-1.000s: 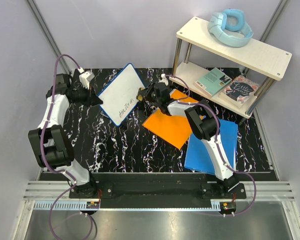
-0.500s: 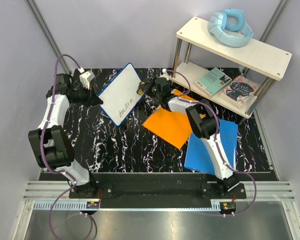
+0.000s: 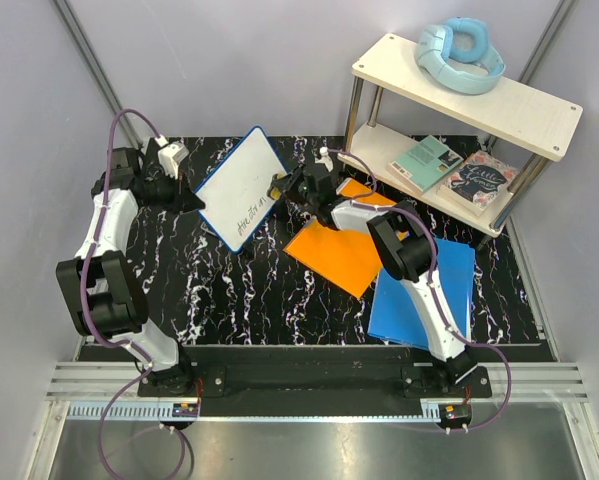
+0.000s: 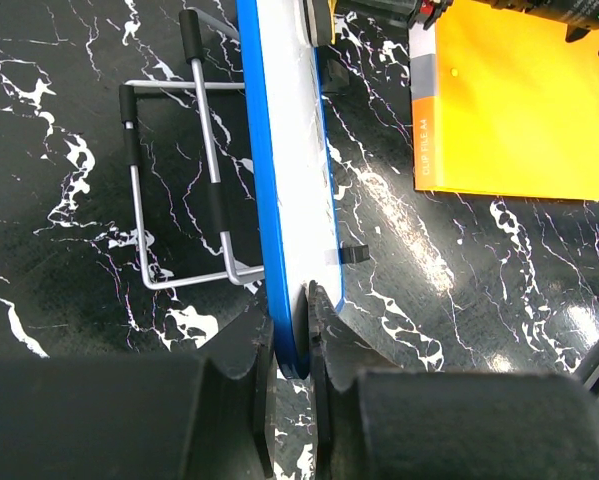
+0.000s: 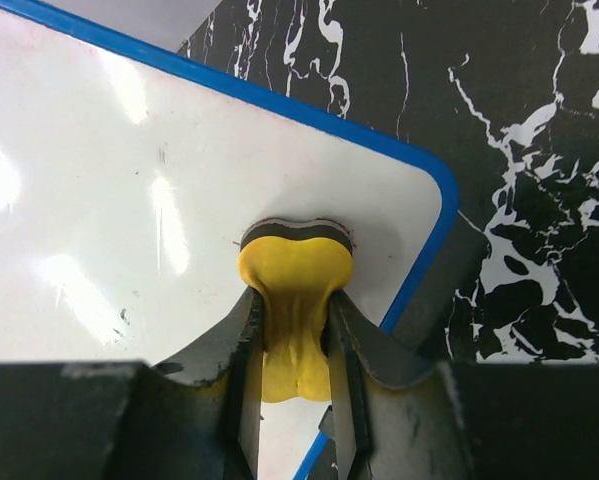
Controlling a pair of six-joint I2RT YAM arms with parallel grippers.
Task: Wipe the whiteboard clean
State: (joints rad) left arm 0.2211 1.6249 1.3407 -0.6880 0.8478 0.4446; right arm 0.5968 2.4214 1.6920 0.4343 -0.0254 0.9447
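Note:
The whiteboard (image 3: 241, 186), white with a thin blue frame and black writing near its lower edge, stands tilted up off the black marble table. My left gripper (image 3: 193, 199) is shut on its left edge; the left wrist view shows the blue edge (image 4: 279, 190) pinched between the jaws. My right gripper (image 3: 279, 186) is shut on a yellow eraser (image 5: 295, 300) with a dark felt face, pressed against the board (image 5: 129, 200) near its right corner.
A wire stand (image 4: 174, 190) lies behind the board. An orange folder (image 3: 341, 245) and a blue folder (image 3: 424, 295) lie to the right. A two-tier shelf (image 3: 459, 130) with books and blue headphones (image 3: 461, 52) stands at the back right.
My right gripper with the eraser has moved back and forth along the board's right edge, up then slightly down-left. The left gripper and board stay in place.

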